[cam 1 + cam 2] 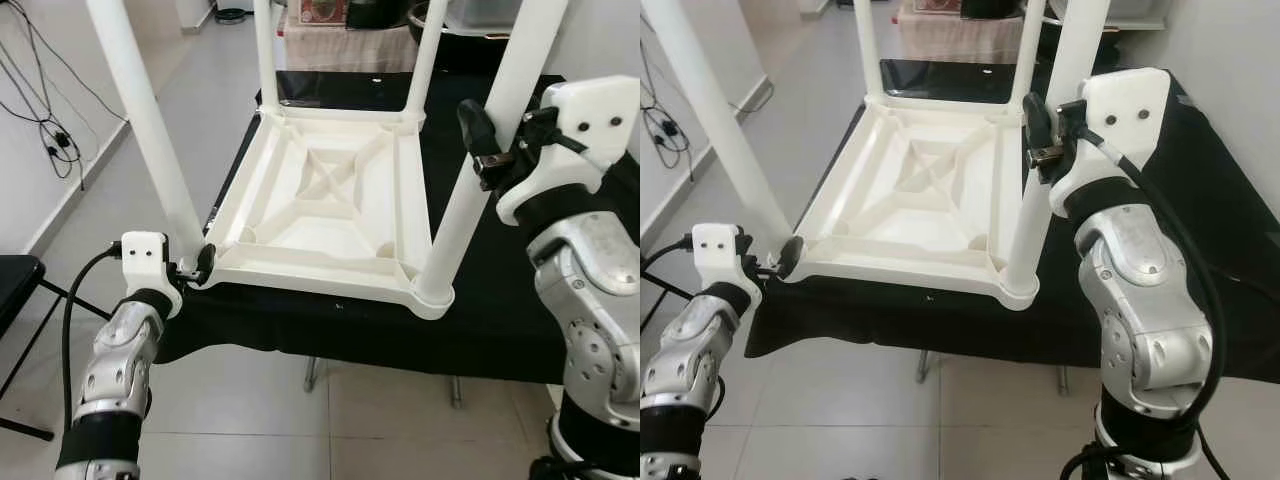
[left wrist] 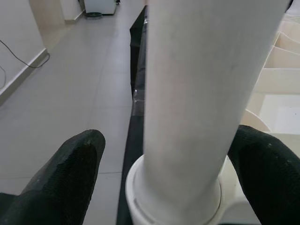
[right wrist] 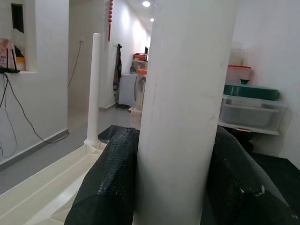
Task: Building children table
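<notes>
A white plastic children's table (image 1: 330,205) lies upside down on a bench (image 1: 500,300) draped in black cloth, its ribbed underside facing up and four round white legs standing upright from the corners.

The head views show the whole layout. The left end effector (image 1: 200,265) sits at the base of the near-left leg (image 1: 150,130), right at the bench's near-left corner. The right end effector (image 1: 490,145) is partway up the near-right leg (image 1: 480,170).

The left wrist view shows what the head views cannot: the two black fingers (image 2: 61,183) stand on either side of the leg just above its socket collar, spread with a gap showing on the one side, so this end effector is open around the leg and not clamped. In the right wrist view the fingers (image 3: 110,178) press against both sides of the leg, gripping it, with a far leg (image 3: 93,89) beyond.

The table's near edge sits back from the bench edge slightly. Open tiled floor (image 1: 250,410) lies to the near and left; a wall (image 1: 40,120) with loose cables runs along the left.
</notes>
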Robot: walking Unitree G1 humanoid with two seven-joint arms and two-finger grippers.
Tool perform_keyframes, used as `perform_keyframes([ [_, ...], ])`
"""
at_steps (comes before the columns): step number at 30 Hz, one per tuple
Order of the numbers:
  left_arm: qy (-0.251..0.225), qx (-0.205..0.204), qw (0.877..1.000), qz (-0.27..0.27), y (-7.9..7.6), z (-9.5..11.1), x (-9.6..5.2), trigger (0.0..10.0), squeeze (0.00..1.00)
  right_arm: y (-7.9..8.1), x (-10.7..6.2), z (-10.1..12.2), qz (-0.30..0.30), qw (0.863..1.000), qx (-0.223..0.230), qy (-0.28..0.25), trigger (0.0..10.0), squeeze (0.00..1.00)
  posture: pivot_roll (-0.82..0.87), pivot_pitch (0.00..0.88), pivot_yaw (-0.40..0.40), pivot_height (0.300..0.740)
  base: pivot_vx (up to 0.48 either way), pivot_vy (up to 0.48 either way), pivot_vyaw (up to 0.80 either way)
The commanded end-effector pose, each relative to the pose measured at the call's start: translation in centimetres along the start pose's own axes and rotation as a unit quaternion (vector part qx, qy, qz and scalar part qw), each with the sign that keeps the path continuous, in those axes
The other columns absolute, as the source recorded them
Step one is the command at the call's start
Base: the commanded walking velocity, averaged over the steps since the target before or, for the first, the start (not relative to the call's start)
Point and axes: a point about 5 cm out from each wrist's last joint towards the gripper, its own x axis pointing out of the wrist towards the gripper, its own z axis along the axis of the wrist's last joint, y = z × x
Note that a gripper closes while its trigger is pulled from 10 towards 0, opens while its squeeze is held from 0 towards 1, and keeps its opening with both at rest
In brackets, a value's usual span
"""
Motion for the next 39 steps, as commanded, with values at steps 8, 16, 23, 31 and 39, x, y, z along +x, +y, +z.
perform_keyframes([
  [8, 0.007, 0.018, 0.999, -0.029, -0.2, -0.4, 1.4, 10.0, 0.00, 0.4, -0.5, 0.0, 0.019, 1.000, 0.000, 0.022, 10.0, 0.00, -0.14, 0.206, -0.024, 0.740, 0.000, 0.000, 0.00],
  [16, 0.014, 0.042, 0.998, -0.044, -0.3, -0.8, 1.3, 0.0, 0.00, 0.6, -0.5, 0.0, 0.021, 0.999, 0.003, 0.030, 10.0, 0.00, -0.14, 0.226, -0.020, 0.740, 0.000, 0.000, 0.00],
  [23, -0.010, 0.050, 0.998, -0.025, 0.9, 0.0, 1.1, 0.0, 0.00, 0.8, -0.3, -0.3, 0.022, 0.999, 0.008, 0.036, 10.0, 0.00, -0.12, 0.220, -0.022, 0.740, 0.000, 0.000, 0.00],
  [31, -0.048, 0.077, 0.996, 0.004, 2.4, 2.3, 1.4, 0.0, 0.00, 0.3, 0.0, -0.7, 0.005, 0.999, 0.015, 0.044, 10.0, 0.00, -0.11, 0.212, -0.017, 0.740, 0.000, 0.000, 0.00],
  [39, -0.145, 0.122, 0.982, 0.020, 3.8, 9.4, 2.6, 0.0, 0.00, -3.0, 0.1, -2.9, -0.077, 0.992, 0.044, 0.084, 10.0, 0.00, -0.09, 0.206, -0.013, 0.740, 0.000, 0.000, 0.00],
])
